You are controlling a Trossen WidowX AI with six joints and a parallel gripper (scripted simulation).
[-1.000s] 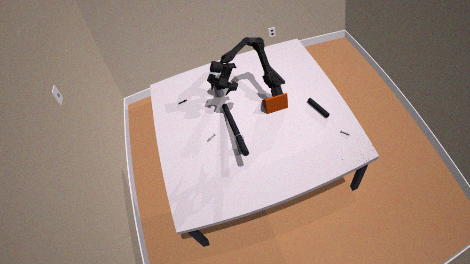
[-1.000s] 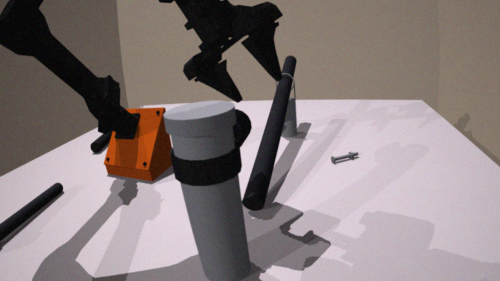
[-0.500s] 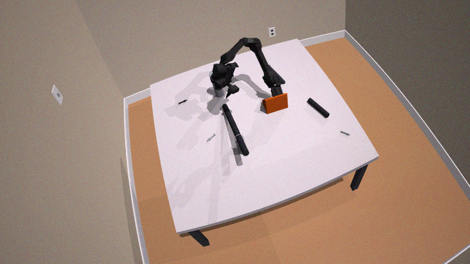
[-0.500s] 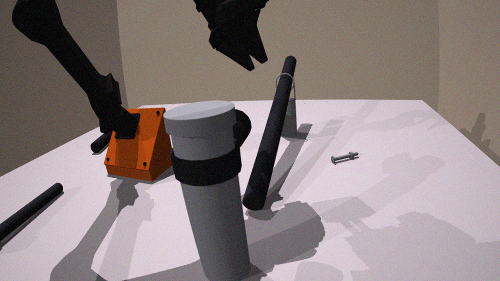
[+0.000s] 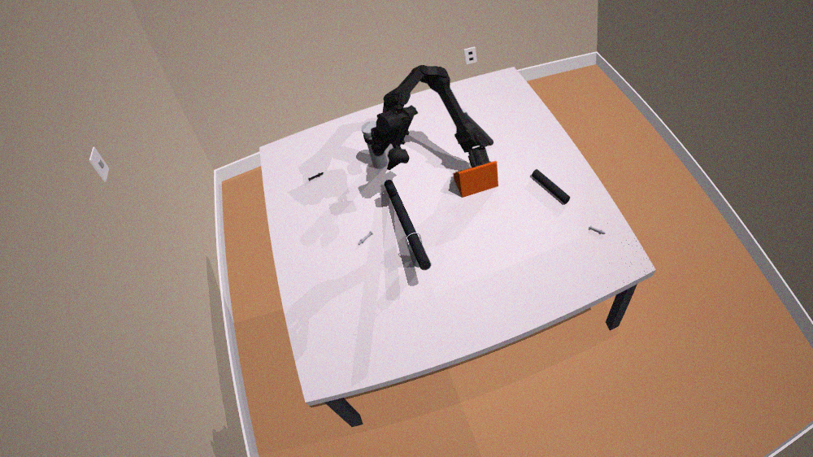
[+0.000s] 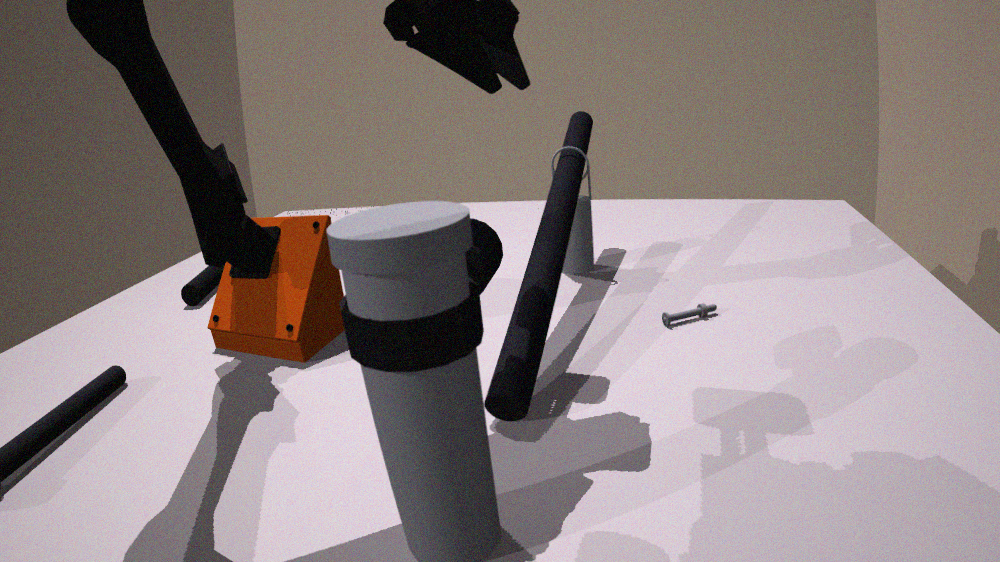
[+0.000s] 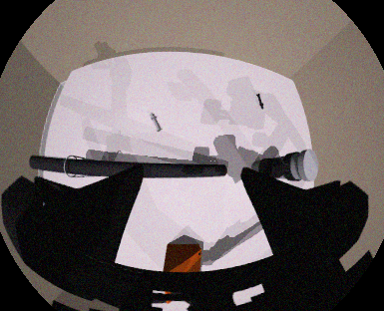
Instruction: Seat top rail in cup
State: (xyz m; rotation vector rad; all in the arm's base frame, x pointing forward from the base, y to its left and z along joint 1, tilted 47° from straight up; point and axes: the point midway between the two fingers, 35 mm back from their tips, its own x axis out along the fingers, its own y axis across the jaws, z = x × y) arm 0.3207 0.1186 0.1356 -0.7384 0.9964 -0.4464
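The black rail (image 5: 402,218) (image 6: 542,282) (image 7: 184,172) slopes through the wire loop (image 6: 553,161). Its far end is high; its near end is low, beside the big grey post (image 6: 442,437) and outside the cup. The black brace band (image 6: 413,342) sits below the post cap (image 6: 402,220) (image 7: 309,165), with a gap of bare post between. The dark round rail-end cup (image 6: 487,253) shows partly behind the post, above the rail's near end. My gripper (image 6: 509,88) (image 7: 193,171) is open and empty, above the rail. In the top view its fingers are hard to make out.
The orange arm base (image 5: 480,179) (image 6: 269,290) (image 7: 176,256) stands to one side of the rail. A short black rod (image 5: 549,186) lies beyond it. A small grey post (image 6: 580,238) carries the loop. Loose bolts (image 5: 365,238) (image 6: 690,314) (image 7: 156,122) lie on the white table (image 5: 510,284).
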